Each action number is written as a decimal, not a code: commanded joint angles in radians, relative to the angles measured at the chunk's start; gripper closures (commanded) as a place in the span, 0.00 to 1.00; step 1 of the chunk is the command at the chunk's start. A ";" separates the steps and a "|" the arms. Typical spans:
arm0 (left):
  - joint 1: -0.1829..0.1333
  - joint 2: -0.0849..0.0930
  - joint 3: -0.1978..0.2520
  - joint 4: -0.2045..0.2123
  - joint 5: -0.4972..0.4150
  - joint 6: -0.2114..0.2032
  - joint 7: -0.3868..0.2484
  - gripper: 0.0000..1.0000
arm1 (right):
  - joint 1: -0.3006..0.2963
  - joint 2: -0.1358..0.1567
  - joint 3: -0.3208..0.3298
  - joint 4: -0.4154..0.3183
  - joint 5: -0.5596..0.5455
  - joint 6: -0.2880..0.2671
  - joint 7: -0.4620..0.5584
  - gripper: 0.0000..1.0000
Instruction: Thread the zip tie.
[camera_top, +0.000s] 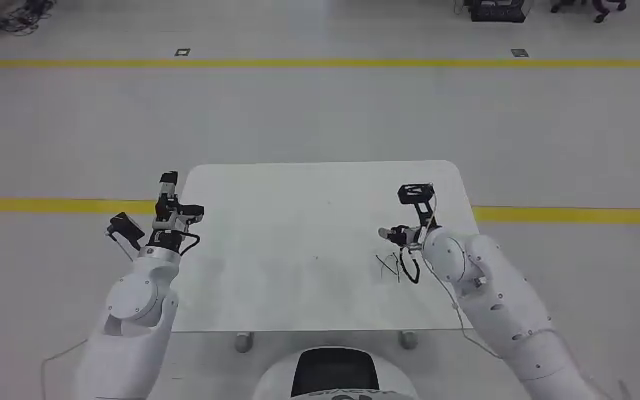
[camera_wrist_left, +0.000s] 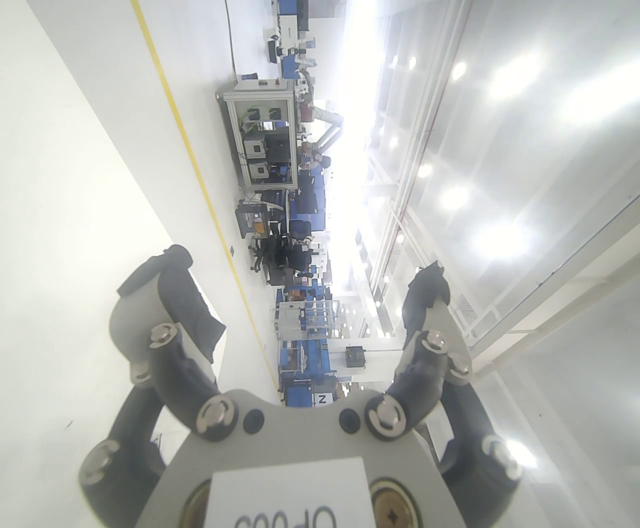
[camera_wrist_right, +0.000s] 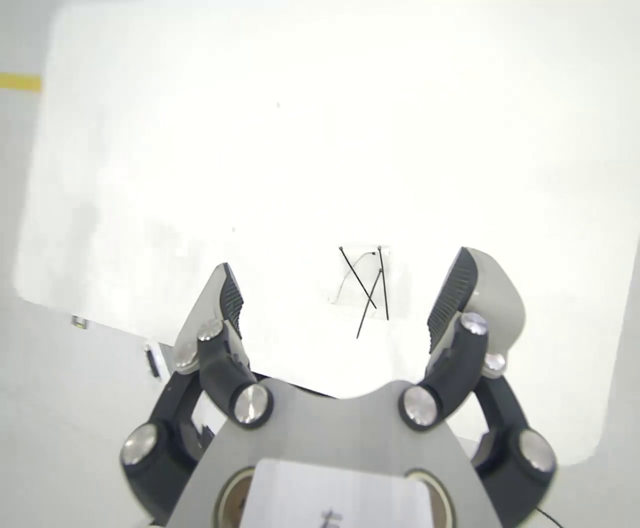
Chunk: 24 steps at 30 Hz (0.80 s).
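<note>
Pickup was the step in hand, as we judged it: none of the zip ties (camera_top: 388, 268) was off the table (camera_top: 300, 200), and nothing was threaded. In the top view they lay flat at about four o'clock from the table's centre, a few black strips (camera_wrist_right: 372, 300) crossing one another in a small loose cluster.

We reckoned the next move called for the right gripper (camera_top: 393, 236) to come down on one strip only, clear of the crossing. It would have to close finely, since so thin a strip lying flat gives the fingers little to catch. The tail and the head would then each need a holder.

That right gripper (camera_wrist_right: 346, 270) hung over the table at three o'clock from centre, with the ties just beside it at its six o'clock. Its fingers (camera_wrist_right: 452, 290) were spread wide, holding nothing and touching nothing.

We saw the left gripper (camera_top: 175, 200) at the table's nine o'clock edge, pointed toward twelve, well apart from the ties. In its own wrist view the left gripper (camera_wrist_left: 302, 265) was equally wide and empty.
</note>
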 joint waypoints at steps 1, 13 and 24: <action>0.000 0.000 0.000 0.000 0.000 0.000 0.000 0.00 | 0.000 0.000 0.002 0.000 0.024 0.001 -0.006 0.00; 0.000 0.000 0.000 0.000 0.000 0.000 0.000 0.00 | 0.011 0.003 -0.027 0.012 -0.016 -0.111 0.002 0.00; 0.000 0.000 0.000 0.000 0.000 0.000 0.000 0.00 | 0.162 -0.008 -0.121 0.152 -0.107 -0.361 0.107 0.00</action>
